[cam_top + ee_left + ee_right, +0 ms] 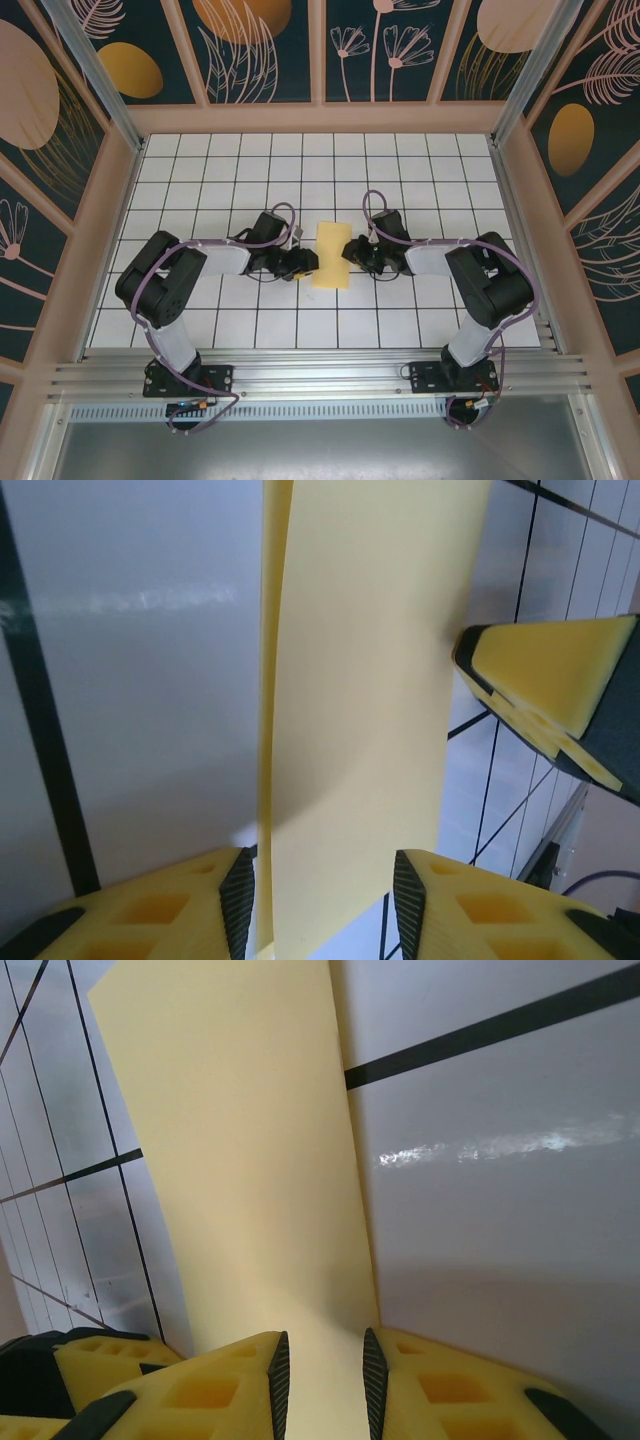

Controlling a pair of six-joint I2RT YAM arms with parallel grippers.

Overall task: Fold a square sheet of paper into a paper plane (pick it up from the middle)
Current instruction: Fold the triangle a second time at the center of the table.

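The square sheet of paper [332, 258], plain yellow, lies folded into a narrow rectangle on the white tiles between my two grippers. A finished paper plane is out of view. My left gripper [305, 263] is at the sheet's left edge. In the left wrist view its jaws [320, 865] are apart, and the doubled paper [370, 680] runs up between them with a thin gap at each pad. My right gripper [350, 250] is at the right edge. Its jaws [322, 1345] are narrowly apart over the paper [240, 1140], which curves slightly upward.
The gridded white table [200, 180] is ringed by a wooden frame [320, 118] and patterned walls. Each gripper's yellow finger shows in the other's wrist view: the right one's fingers [560, 695] and the left one's fingers [100, 1370].
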